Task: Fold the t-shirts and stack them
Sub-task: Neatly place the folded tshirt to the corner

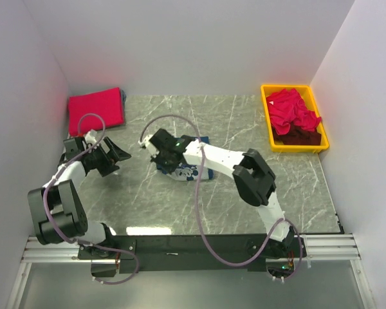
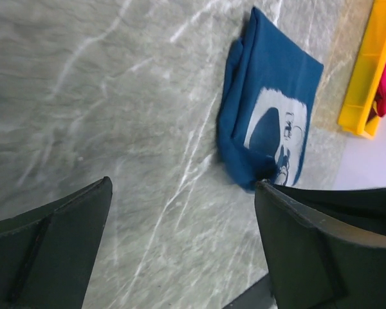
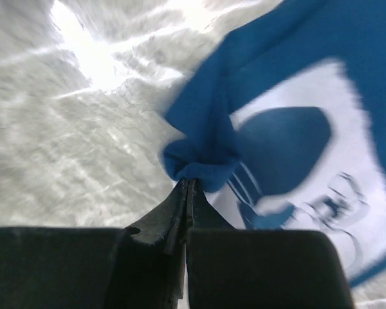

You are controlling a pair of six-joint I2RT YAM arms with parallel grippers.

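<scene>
**Top view.** Item: navy shirt [image 1: 192,172], folded small, print up, mid-worktop [image 1: 135,199], well left of the bin [image 1: 267,125]. The right gripper [image 1: 159,153] is at the shirt edge farthest from the bin. The left gripper [image 1: 112,154] is farther still from the bin, clear of cloth. A red folded shirt [image 1: 95,109] sits in the back corner opposite the bin, probably the stack's base. Loose red shirts [image 1: 291,108] and a maroon one [image 1: 303,135] wait in the bin.

**Left wrist.** Jaws wide apart over bare worktop, holding nothing. The navy shirt lies between them and the bin.

**Right wrist.** Blurred. Jaws together, seemingly pinching a bunched corner of the navy shirt, likely for carrying it to the stack.
</scene>
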